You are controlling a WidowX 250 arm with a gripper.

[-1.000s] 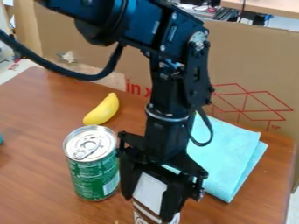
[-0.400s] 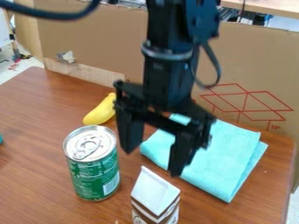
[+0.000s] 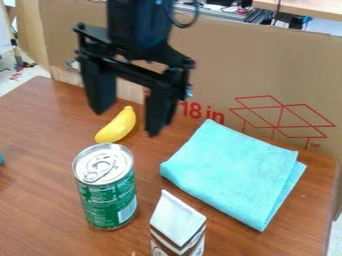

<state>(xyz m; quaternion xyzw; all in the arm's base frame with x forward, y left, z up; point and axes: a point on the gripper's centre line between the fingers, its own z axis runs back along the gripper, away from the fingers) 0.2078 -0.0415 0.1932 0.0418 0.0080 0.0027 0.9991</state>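
The gripper (image 3: 127, 122) hangs open in the upper left part of the camera view, above the table, with nothing between its fingers. Nearest to it in the view is a yellow banana (image 3: 117, 125), lying just below the fingertips. A green can (image 3: 107, 200) with a silver top stands upright in front of the banana. At the lower middle stands a white and brown carton (image 3: 177, 220), cut off by the view's bottom edge. A folded turquoise cloth (image 3: 234, 172) lies flat to the right.
A cardboard panel (image 3: 287, 75) with red print stands along the table's back edge. The brown wooden table (image 3: 33, 220) carries all the objects. A small teal thing (image 3: 1, 159) shows at the left edge.
The gripper was around the carton's top; it has risen off, opened, and moved up and to the left. The carton stays upright where it was.
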